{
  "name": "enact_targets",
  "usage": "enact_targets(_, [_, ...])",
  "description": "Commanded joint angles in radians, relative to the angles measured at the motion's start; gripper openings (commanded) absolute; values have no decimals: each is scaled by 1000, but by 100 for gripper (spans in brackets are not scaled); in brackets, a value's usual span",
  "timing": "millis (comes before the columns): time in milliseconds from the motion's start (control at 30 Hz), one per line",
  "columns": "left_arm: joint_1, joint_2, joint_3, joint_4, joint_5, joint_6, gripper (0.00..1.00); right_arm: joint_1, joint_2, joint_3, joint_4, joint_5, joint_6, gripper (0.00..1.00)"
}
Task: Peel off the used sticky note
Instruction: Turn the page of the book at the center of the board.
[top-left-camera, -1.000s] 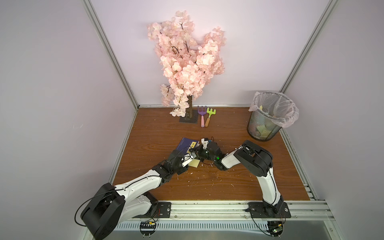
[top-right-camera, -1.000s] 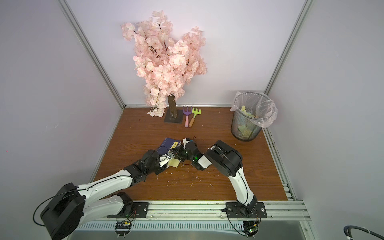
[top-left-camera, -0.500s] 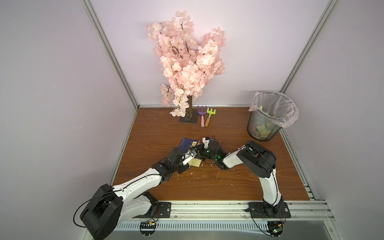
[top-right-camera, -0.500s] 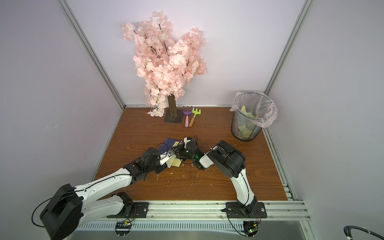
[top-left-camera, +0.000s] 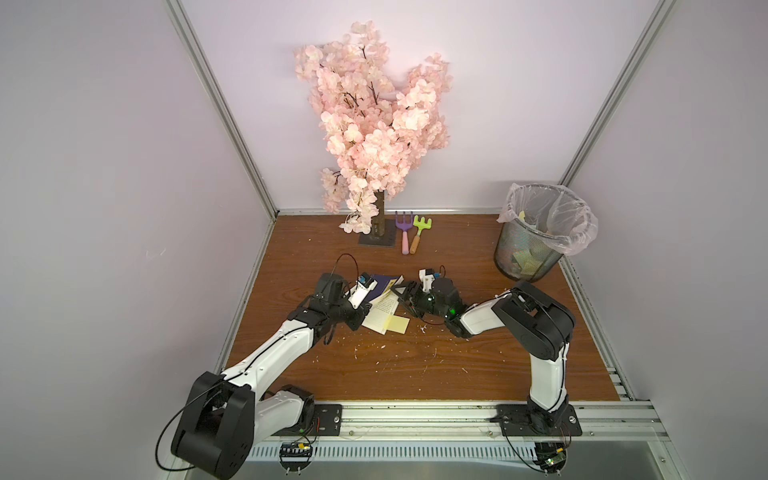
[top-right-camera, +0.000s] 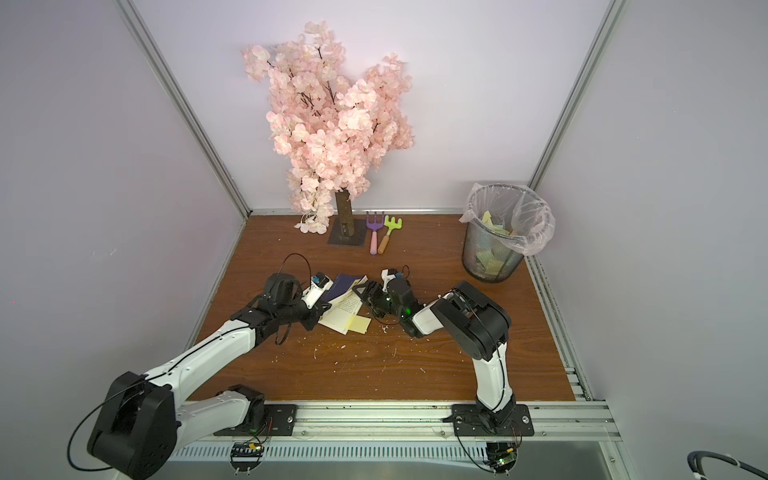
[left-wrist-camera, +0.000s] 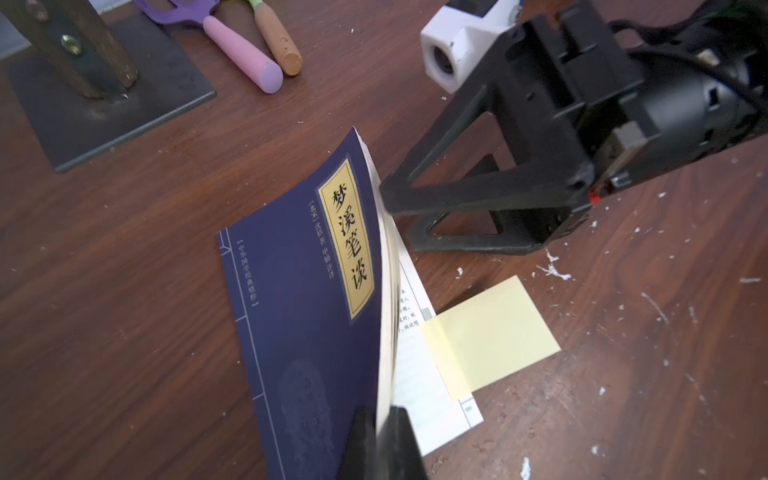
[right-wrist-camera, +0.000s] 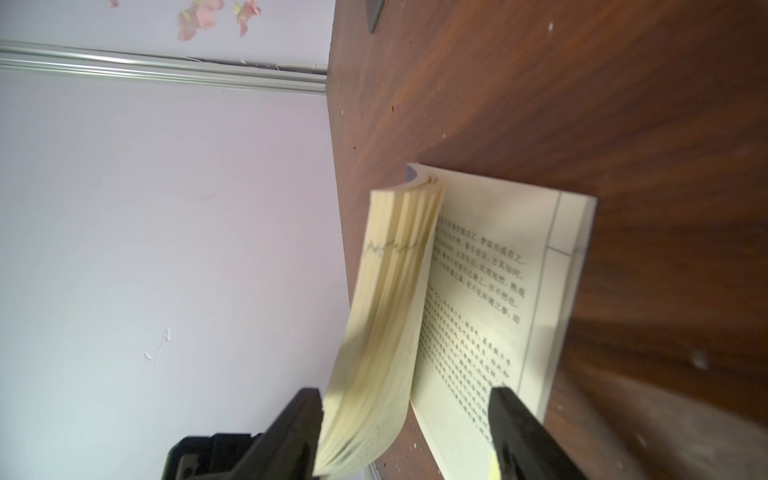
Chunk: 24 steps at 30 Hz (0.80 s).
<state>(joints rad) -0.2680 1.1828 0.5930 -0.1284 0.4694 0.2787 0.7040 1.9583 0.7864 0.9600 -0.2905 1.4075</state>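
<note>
- Jaws, in both top views: the left gripper (top-left-camera: 368, 311) is clamped on the raised part of the book (top-left-camera: 384, 305). The right gripper (top-left-camera: 401, 293) has its jaws apart at the book's far right edge.
- In both top views the book lies mid-table (top-left-camera: 415, 374) between the two grippers. Its dark cover is lifted on the left and a printed page lies flat on the right.
- The note (top-left-camera: 397, 324), pale yellow, sticks out from the near right edge of that flat page. Most of it rests on bare wood, clear of both grippers.
- In a top view the same layout shows: left gripper (top-right-camera: 322, 309), right gripper (top-right-camera: 359, 291), book (top-right-camera: 345, 307), note (top-right-camera: 359, 324).
- Along the far wall stand a tree (top-left-camera: 374, 124) and two rakes (top-left-camera: 409, 235). A bin (top-left-camera: 536, 245) with yellow paper inside stands at the far right. White scraps dot the near part of the table.
- Left wrist view: the left gripper (left-wrist-camera: 384, 440) pinches the blue cover and a block of pages together, holding them up on edge.
- Here the note (left-wrist-camera: 494, 332) is stuck by one strip to the corner of the flat page, and the rest of it overhangs the table (left-wrist-camera: 124, 291).
- Beyond the book (left-wrist-camera: 307, 311), the right gripper (left-wrist-camera: 399, 220) is spread. One fingertip is at the lifted pages' edge and the other is low beside the flat page.
- Right wrist view: the right gripper (right-wrist-camera: 403, 397) is wide open. The lifted page block is just inside one finger, and the flat page of the book (right-wrist-camera: 478, 291) runs toward the other.
- A yellow sliver beside that finger may be the note, but it is too little to tell.
</note>
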Motion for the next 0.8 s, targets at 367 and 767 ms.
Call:
enact_targets(367, [166,63,18,-3,341,-82,2,65,-65,22,-107,13,-155,28])
enact_targets(767, [204,67,22,-19,384,-82,2,113,56,111,-142,42,-151,13])
